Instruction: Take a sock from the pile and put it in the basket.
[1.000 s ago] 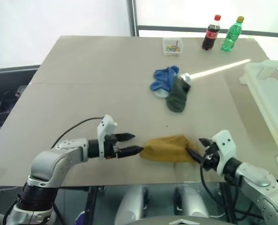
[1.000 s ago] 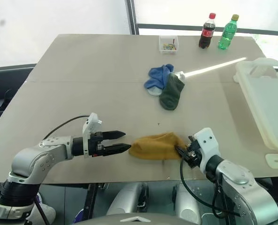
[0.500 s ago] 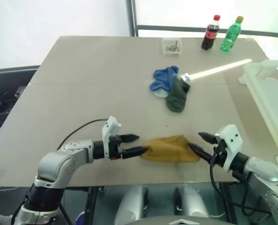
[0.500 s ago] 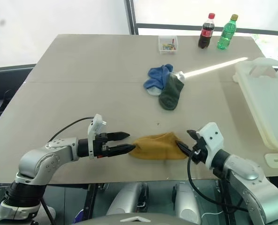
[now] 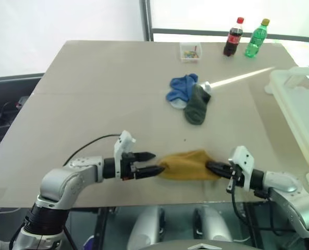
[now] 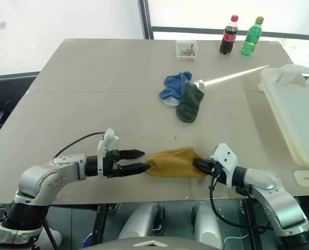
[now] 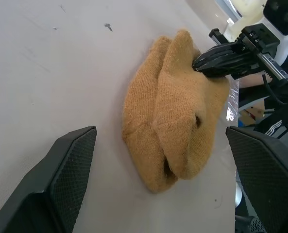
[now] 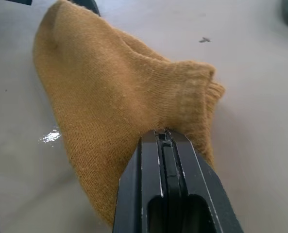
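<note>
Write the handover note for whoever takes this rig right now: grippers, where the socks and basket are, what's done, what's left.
Right gripper: shut on the cuff end of the mustard-yellow knitted sock, which lies on the tan table near its front edge.
Left gripper: open, at the sock's other end, holding nothing.
Blue sock and dark green sock: bunched together mid-table, untouched.
Large whitish translucent plastic basket: at the table's right edge.
Done: yellow sock pinched.
Left: lift it, carry it right, and drop it in the basket.
</note>
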Controlling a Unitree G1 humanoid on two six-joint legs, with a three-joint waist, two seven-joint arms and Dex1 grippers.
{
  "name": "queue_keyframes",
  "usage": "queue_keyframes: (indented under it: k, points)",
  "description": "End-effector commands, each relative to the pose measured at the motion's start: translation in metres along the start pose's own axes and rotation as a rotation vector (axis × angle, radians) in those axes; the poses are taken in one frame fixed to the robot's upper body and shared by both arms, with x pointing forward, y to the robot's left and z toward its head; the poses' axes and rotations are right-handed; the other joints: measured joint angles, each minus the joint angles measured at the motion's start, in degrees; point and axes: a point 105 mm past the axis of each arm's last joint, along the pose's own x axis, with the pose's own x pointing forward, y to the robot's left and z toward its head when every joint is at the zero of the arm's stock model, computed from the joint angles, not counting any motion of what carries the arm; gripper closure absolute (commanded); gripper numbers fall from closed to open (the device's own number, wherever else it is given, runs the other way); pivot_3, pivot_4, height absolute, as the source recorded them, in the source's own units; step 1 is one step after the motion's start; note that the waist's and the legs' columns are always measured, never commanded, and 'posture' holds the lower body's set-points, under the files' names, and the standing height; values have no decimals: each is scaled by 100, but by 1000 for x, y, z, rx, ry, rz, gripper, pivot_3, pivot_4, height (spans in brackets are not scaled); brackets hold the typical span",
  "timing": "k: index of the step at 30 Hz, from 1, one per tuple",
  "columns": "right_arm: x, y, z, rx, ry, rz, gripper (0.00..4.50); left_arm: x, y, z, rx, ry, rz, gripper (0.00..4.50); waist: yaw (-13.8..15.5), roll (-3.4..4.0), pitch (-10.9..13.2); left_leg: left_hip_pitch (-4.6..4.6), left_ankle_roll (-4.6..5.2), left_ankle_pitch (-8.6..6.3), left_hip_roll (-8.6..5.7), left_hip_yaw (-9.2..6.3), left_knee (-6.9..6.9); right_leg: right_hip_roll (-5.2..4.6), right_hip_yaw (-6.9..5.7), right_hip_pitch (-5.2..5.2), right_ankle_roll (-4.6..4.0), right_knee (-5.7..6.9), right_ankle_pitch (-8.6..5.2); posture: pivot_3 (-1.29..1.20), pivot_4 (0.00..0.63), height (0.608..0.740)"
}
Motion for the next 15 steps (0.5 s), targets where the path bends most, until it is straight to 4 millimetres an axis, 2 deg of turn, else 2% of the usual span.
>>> queue_keyframes:
  k: [1,10,15]
  points:
    - [3,2,-11,5,32,7,4402,1,-5,-16,-75,83,-15,0,-4,-8,-15,5,0,0,2,3,0,0,3,2,-2,2,-1,0,150,735]
    - [5,3,-6,4,22,-12,4402,4,-9,-17,-216,181,-94,0,1,-13,-23,14,-1,0,7,3,5,2,2,12,-5,4,-2,0,150,735]
    - [5,4,-3,10,13,-27,4402,20,-13,-14,-292,226,-174,0,7,-15,-33,14,-1,0,5,3,7,2,2,15,-5,5,-2,0,150,735]
